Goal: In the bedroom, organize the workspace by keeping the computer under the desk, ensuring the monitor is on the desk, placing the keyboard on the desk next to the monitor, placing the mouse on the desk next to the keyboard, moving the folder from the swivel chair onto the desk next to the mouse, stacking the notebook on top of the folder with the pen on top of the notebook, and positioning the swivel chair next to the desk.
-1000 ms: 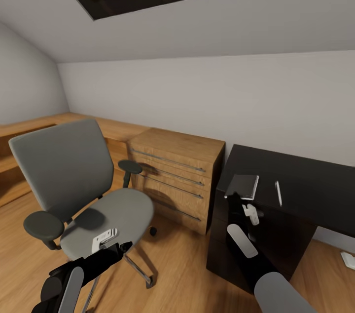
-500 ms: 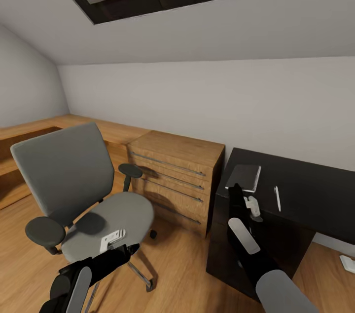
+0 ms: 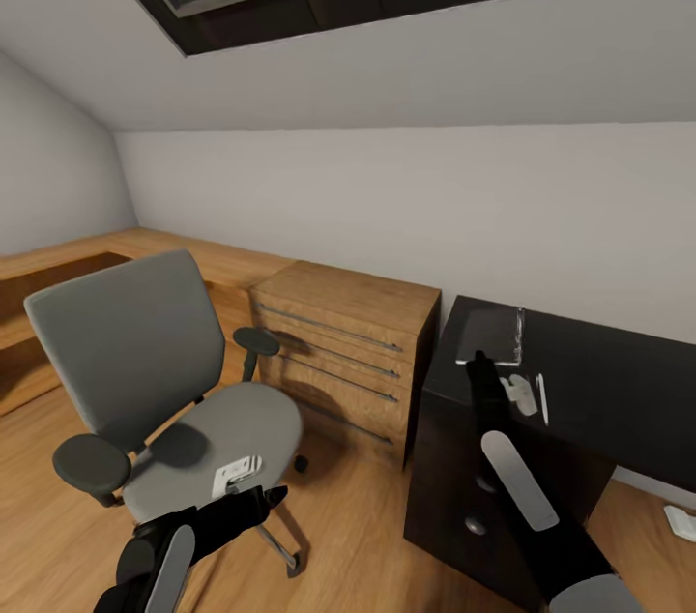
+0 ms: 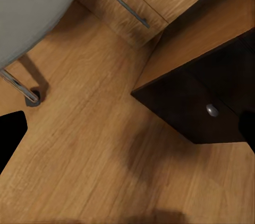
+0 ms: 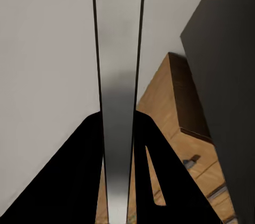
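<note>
Now the right gripper (image 3: 480, 360) pinches the grey folder (image 3: 491, 335), lifted over the dark desk (image 3: 619, 381) left of the pen (image 3: 542, 398); the left gripper's (image 3: 274, 495) state is unclear.

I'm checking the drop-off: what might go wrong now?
The thin grey folder, pinched by the right gripper, hangs near the black desk's left corner; released here it might slide off. The slim white pen lies beside the arm and may get knocked.
</note>
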